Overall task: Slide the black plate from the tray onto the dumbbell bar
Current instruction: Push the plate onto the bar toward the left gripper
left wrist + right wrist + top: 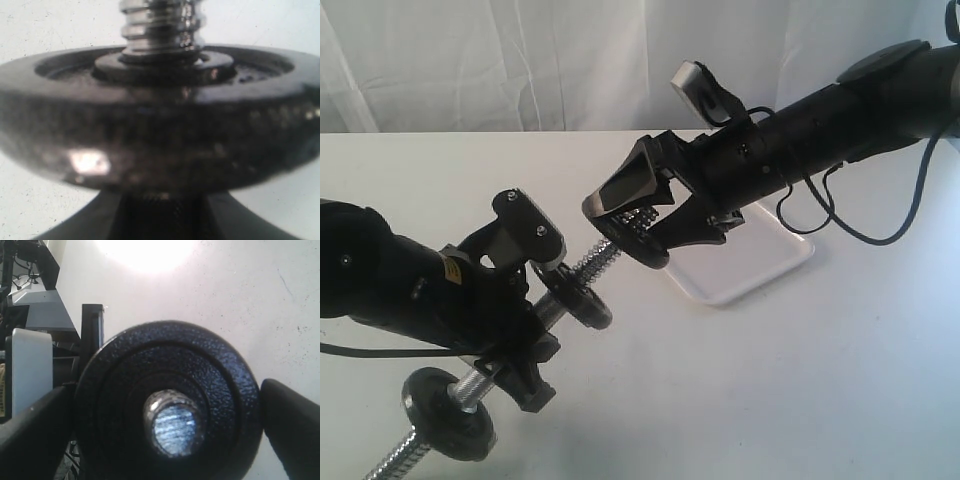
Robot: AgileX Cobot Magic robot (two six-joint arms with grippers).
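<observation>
**Item:** black plate [200,370]. Off the tray [760,270], held in the air at the upper threaded tip of the dumbbell bar [602,262].
**R gripper** [625,232]: fingers [292,425] clamped on the plate rim, one each side.
**L gripper** [535,312]: fingers closed on the bar's mid-section. Bar is tilted and clear of the tabletop [800,380].
**Also on bar:** one disc [578,297] just above the L grip, another [448,402] toward the low end.
**Step (est.):** threading. R wrist view shows the bar end [172,426] sticking out through the plate's hole, approx. centred, so entry looks begun.
**Next (est.):**
- Push the plate along the bar axis toward the fitted disc.
- Keep the plate square to the rod, since coarse threads may snag a tilted hole.
- L arm holds steady.
- Let go only once the plate is seated.
</observation>
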